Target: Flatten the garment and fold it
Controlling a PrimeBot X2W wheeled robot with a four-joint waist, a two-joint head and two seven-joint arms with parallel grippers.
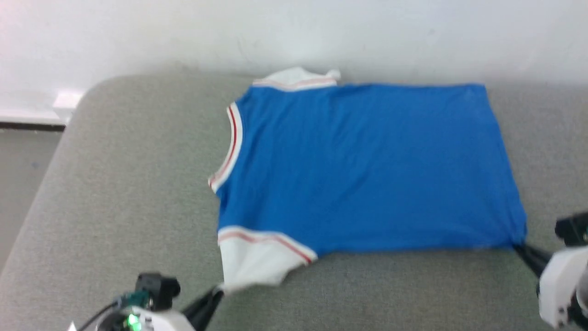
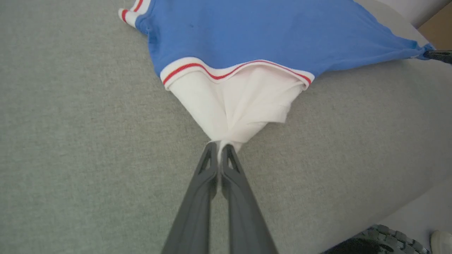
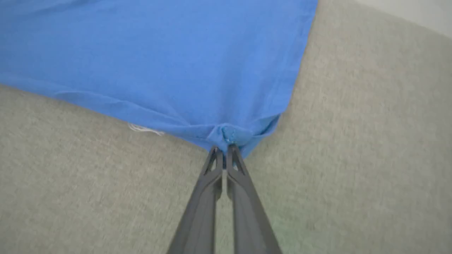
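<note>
Head view: blue jersey [image 1: 367, 170] lies spread on the grey table [image 1: 128, 184], collar [image 1: 232, 147] to the robot's left, hem to the right. The body is mostly flat with faint ripples. The far sleeve [image 1: 294, 76] is bunched at the back edge. The left hand [image 1: 217, 293] has the tip of the near sleeve [image 1: 252, 262]; the right hand [image 1: 520, 248] has the near hem corner [image 1: 517, 239].

Left wrist view: left hand [image 2: 219, 146], fingers together, clamped on the white near sleeve [image 2: 240, 102]. The cloth is gathered to a point at the tips and the sleeve is drawn into a cone. The right hand [image 2: 438, 55] is at the far end of the near edge.

Right wrist view: right hand [image 3: 224, 150], fingers together, clamped on the hem corner [image 3: 229, 134], a small wad bunched at the tips. A crease runs along the near edge of the jersey [image 3: 159, 53].

Step, as I judge it: folding the near edge over onto the body; the fold is under way. To do it well:
- Carry both hands across evenly and low over the table so the edge goes straight.
- Keep the pull gentle, since both grips sit on thin tips and could slip.
- A lopsided pull would likely skew the whole jersey.
- The far sleeve probably needs its own smoothing pass before it is folded in.
</note>
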